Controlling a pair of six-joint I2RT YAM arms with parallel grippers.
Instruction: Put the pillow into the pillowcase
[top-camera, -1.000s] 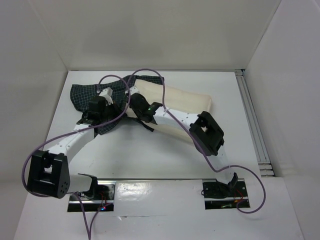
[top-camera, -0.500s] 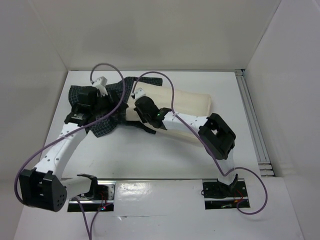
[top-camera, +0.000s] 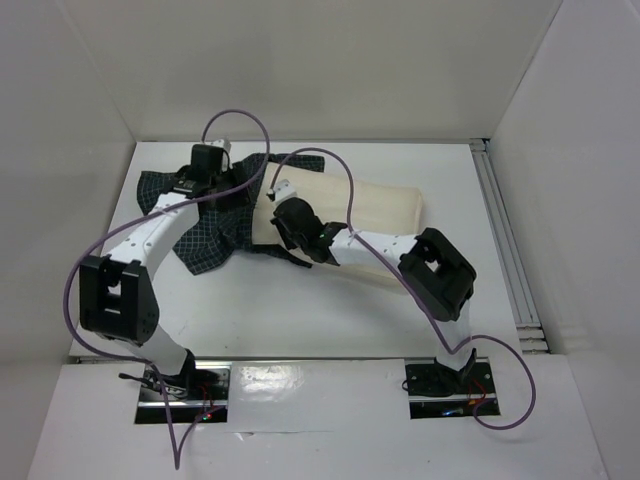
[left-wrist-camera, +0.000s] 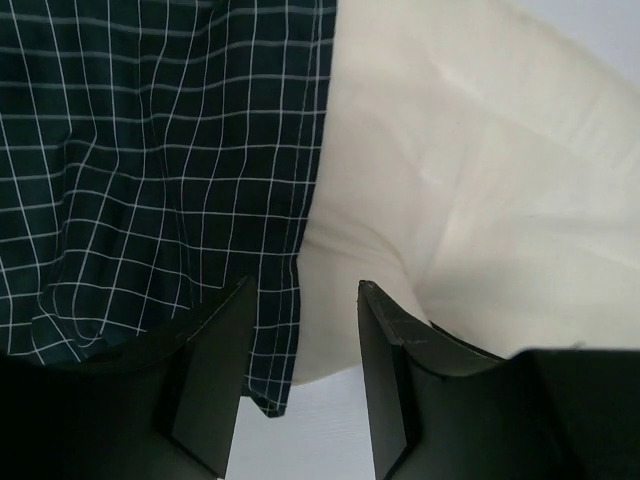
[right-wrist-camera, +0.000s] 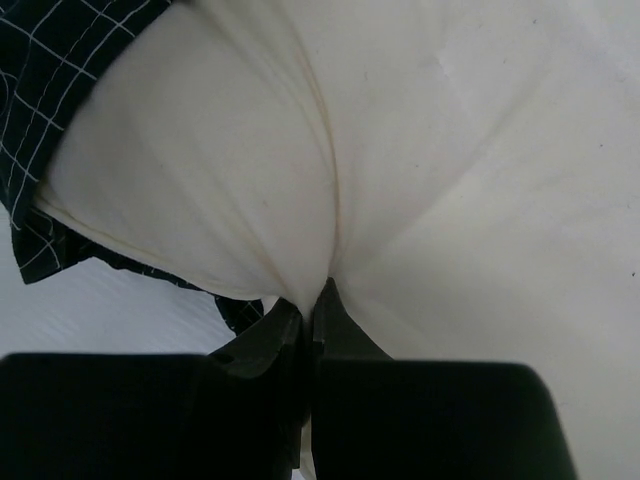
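Tabletop (top-camera: 300, 315) white between white walls (top-camera: 330, 60)

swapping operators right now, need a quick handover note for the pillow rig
Left gripper: open and empty, hovering over the pillowcase edge where it lies on the pillow.
Right gripper: shut on a pinch of pillow near its left end.
Done: the pillow's left end sits in the pillowcase mouth.
Left: most of the pillow lies bare on the table. Pull the case over the rest, probably regripping its edge with the left gripper first.
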